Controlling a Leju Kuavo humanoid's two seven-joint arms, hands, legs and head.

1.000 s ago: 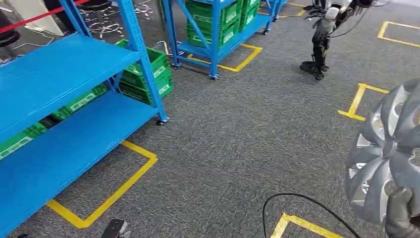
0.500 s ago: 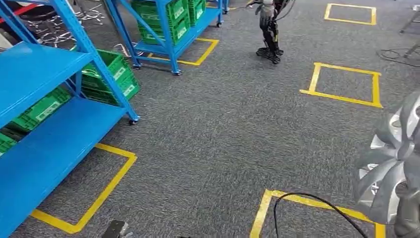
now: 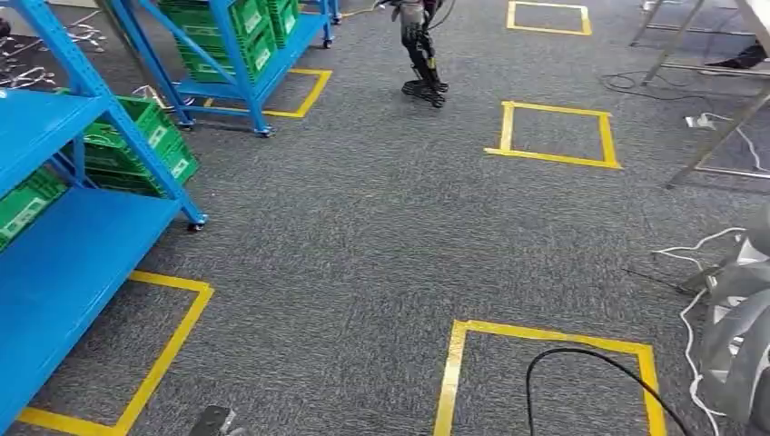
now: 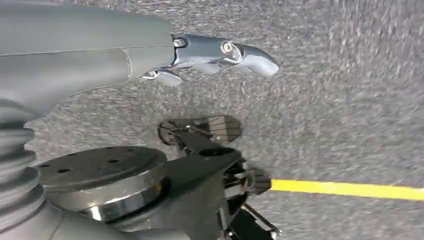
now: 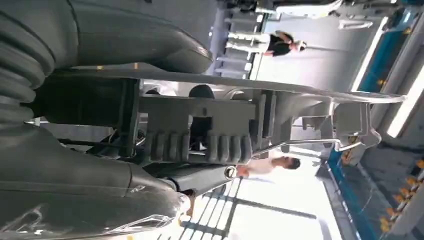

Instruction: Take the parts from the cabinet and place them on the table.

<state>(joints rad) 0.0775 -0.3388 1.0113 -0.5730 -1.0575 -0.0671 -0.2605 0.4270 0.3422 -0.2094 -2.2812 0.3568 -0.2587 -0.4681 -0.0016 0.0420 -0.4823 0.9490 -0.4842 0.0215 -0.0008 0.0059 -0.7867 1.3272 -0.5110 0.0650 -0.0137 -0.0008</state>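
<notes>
A silver wheel cover [image 3: 737, 331] with curved spokes shows at the right edge of the head view, over the carpet. My right hand [image 5: 90, 185] grips it; in the right wrist view the wheel cover [image 5: 240, 92] lies edge-on between the thick thumb and the fingers. My left hand [image 4: 150, 55] hangs over the grey carpet with its fingers stretched out and nothing in it; a small part of the left hand [image 3: 213, 422] peeks in at the bottom of the head view.
A blue shelf rack [image 3: 82, 245] stands at the left with green crates [image 3: 136, 145] behind it, and a second blue rack [image 3: 236, 54] farther back. Another robot's legs [image 3: 422, 64] stand ahead. Yellow tape squares [image 3: 554, 132], a black cable [image 3: 590, 363] and metal table legs [image 3: 717, 136] lie to the right.
The whole picture has slid left as the camera turned right. The wheel cover now sits lower and nearer the picture's right edge, still held by my right hand.
</notes>
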